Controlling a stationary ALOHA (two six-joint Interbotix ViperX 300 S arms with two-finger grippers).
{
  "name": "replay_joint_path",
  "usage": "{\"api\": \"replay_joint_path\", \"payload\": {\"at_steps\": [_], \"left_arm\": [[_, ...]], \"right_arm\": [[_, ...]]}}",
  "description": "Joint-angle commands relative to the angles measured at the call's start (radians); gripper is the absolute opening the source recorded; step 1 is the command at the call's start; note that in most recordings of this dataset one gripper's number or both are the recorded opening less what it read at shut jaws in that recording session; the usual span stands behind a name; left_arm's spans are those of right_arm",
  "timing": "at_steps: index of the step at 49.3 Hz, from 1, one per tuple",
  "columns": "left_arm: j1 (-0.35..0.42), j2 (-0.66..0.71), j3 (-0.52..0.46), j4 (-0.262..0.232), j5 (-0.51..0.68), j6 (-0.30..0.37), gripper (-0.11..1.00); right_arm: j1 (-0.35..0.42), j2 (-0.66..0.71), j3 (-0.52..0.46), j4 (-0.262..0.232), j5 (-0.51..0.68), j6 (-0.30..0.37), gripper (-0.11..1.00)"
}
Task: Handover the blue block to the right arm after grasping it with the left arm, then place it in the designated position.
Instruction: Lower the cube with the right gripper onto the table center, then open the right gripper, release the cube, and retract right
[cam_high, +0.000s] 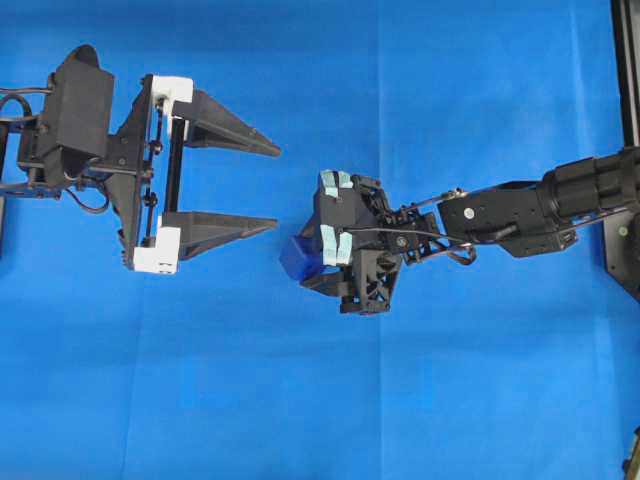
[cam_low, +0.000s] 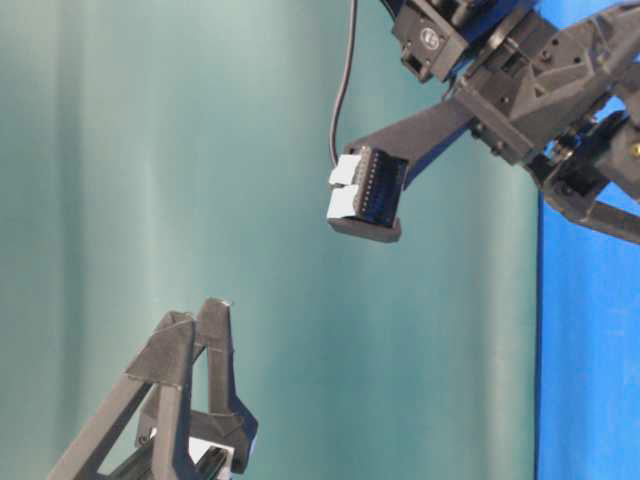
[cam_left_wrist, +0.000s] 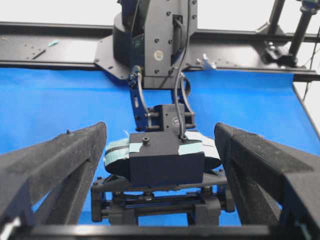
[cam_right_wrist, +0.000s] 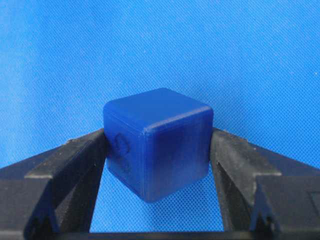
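Handover done; placement pending.
Left pincer (cam_high: 262, 186) stands spread and empty, well apart from the right pincer (cam_high: 300, 268), whose fingers flank the blue block (cam_right_wrist: 157, 142) low over the table (cam_high: 450, 400); release not yet clear.

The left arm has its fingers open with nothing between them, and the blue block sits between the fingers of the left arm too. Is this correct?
Not quite. The left arm is open and empty, but the blue block sits between the fingers of the right arm, not the left. The right wrist view shows it clearly.
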Motion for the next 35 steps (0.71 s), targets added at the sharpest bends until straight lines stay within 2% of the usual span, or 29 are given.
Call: {"api": "replay_joint_path", "payload": {"at_steps": [1, 5, 7, 16, 35], "left_arm": [[0.002, -0.008, -0.014, -0.002, -0.005, 0.000, 0.93], [0.002, -0.009, -0.012, -0.002, -0.005, 0.000, 0.93], [0.002, -0.011, -0.011, -0.002, -0.005, 0.000, 0.93], [0.000, -0.011, -0.011, 0.000, -0.005, 0.000, 0.93], [-0.005, -0.012, -0.009, -0.002, -0.005, 0.005, 0.93]], "right_arm": [[0.002, -0.014, -0.021, 0.006, -0.009, 0.002, 0.68], [-0.002, -0.014, -0.021, 0.015, -0.009, 0.002, 0.89], [0.000, -0.014, -0.021, 0.017, -0.009, 0.002, 0.94], [0.000, -0.015, -0.021, 0.018, -0.009, 0.002, 0.81], [0.015, -0.107, -0.021, 0.020, 0.037, 0.000, 0.83]]}}
